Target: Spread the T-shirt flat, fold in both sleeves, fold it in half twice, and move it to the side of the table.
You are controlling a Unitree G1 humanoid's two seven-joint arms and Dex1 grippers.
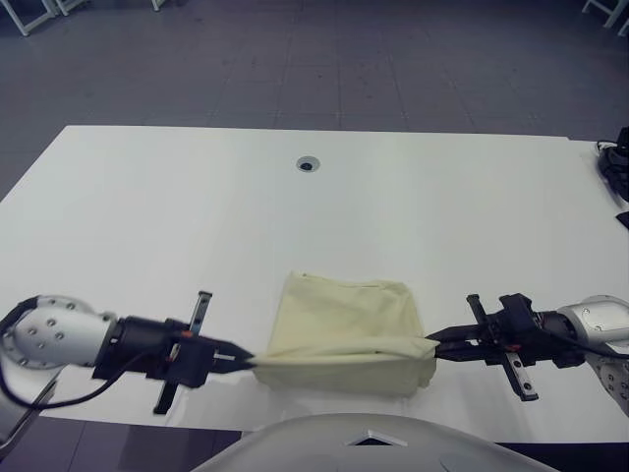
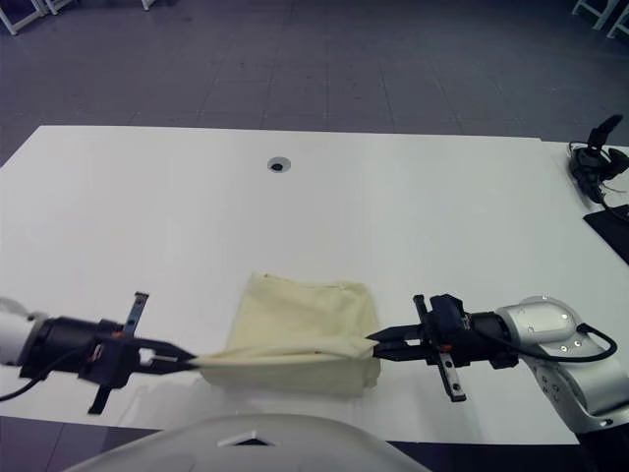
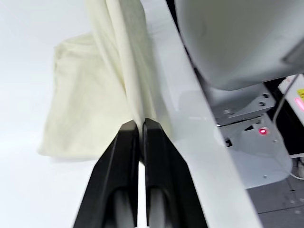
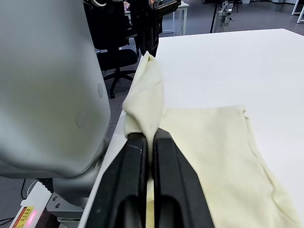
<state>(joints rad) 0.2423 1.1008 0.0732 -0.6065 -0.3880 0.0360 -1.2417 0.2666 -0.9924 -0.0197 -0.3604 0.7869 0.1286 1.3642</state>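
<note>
Two grippers pinch the T-shirt (image 1: 344, 324), one at each near corner; the T-shirt is soft, pale yellow cloth, folded into a rough square, and it lies on the smooth white table (image 1: 177, 226) close to the near edge, about in the middle from left to right; the left gripper (image 1: 248, 365) has its flat black fingers (image 3: 126, 152) squeezed tight on the near left corner; the right gripper (image 1: 432, 341) is squeezed tight on the near right corner; the near edge of the cloth is pulled into a long, puffy roll between them, with small wrinkles; a small round hole (image 1: 308, 164) sits far back in the table; black cables (image 1: 614, 162) lie at the far right edge.
</note>
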